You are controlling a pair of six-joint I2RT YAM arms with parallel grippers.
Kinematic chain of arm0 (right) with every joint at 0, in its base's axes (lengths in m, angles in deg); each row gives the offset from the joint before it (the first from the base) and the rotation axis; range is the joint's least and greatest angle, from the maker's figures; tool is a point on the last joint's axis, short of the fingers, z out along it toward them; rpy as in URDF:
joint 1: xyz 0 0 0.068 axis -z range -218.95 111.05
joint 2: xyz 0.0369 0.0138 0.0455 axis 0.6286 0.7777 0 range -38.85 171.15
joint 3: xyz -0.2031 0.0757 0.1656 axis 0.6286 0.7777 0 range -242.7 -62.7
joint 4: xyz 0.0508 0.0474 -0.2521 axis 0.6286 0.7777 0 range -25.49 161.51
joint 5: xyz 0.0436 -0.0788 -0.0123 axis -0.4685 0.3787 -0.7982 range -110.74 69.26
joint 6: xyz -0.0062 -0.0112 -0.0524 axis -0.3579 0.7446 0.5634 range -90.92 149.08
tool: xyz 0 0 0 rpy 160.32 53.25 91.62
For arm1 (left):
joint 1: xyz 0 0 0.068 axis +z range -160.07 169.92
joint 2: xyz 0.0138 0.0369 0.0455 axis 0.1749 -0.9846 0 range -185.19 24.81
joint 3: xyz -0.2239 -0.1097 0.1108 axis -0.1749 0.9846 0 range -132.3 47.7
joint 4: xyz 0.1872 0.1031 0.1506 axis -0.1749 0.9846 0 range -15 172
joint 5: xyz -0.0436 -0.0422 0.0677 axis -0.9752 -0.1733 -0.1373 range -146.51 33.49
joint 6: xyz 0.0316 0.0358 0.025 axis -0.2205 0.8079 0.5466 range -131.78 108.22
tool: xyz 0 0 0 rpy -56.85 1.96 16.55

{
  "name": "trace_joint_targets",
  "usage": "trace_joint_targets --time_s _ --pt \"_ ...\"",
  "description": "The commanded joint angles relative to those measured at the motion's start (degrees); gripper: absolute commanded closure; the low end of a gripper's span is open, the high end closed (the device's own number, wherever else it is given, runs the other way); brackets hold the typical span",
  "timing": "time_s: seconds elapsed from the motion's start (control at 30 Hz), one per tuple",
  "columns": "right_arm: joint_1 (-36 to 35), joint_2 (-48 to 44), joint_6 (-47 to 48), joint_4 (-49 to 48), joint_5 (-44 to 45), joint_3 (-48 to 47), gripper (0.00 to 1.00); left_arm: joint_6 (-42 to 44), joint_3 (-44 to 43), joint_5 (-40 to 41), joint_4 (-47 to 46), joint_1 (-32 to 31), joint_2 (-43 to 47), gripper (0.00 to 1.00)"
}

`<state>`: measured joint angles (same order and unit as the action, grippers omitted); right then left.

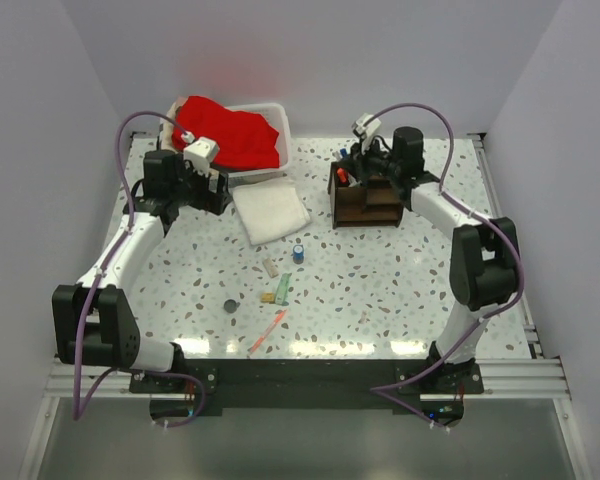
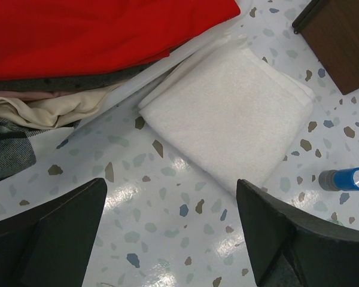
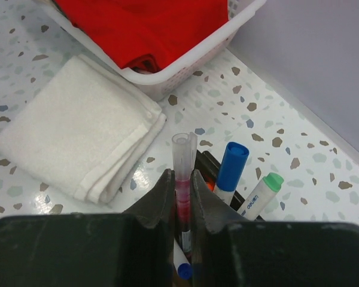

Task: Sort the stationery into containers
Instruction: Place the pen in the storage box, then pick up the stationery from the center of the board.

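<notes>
Your right gripper [image 3: 180, 182] is clamped on the pink-red pen [image 3: 183, 152], held upright over the wooden organizer [image 1: 365, 200], next to the blue marker [image 3: 232, 170] and green marker [image 3: 264, 190] standing in it. Your left gripper [image 2: 170, 200] is spread wide and empty, near the white cloth [image 2: 227, 125]. The blue bottle [image 2: 346, 179] lies beside that cloth.

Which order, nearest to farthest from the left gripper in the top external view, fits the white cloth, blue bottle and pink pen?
1. White cloth, just right of the left gripper.
2. Blue bottle, mid-table.
3. Pink pen, near the front edge.
</notes>
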<state>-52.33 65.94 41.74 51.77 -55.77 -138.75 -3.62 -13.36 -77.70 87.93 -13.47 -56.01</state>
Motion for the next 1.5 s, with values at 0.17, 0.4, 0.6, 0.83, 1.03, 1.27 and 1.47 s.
trace_joint_targets --time_s 0.17,0.4,0.6,0.83,1.03,1.27,1.47 --pt "0.03 -10.83 3.33 2.18 3.65 2.49 0.61 -0.16 -2.14 -1.22 -2.91 -0.47 1.01 0.06" --pt "0.03 -18.83 6.4 7.8 3.57 5.64 0.57 -0.69 -0.73 -1.84 -3.17 -0.73 3.73 0.06" --pt "-4.27 -18.93 28.61 40.54 -7.95 0.05 0.48 -0.78 1.64 -2.28 -2.3 -0.73 7.16 0.05" --pt "-11.92 -6.72 36.91 66.6 -7.34 -10.95 0.33 -2.53 4.63 -0.26 -1.24 -0.56 10.85 0.01" --pt "-18.76 -4.6 35.15 59.68 0.65 -9.12 0.01 -3.77 6.56 2.82 0.34 0.23 13.84 0.0" --pt "-22.73 -0.83 34.53 53.69 3.74 -9.02 0.07 -3.77 8.5 3.44 1.4 1.73 16.57 0.0" --pt "-23.0 3.74 34.27 53.87 3.39 -12.19 0.11 -3.59 8.94 3.44 1.66 2.34 16.92 0.0"
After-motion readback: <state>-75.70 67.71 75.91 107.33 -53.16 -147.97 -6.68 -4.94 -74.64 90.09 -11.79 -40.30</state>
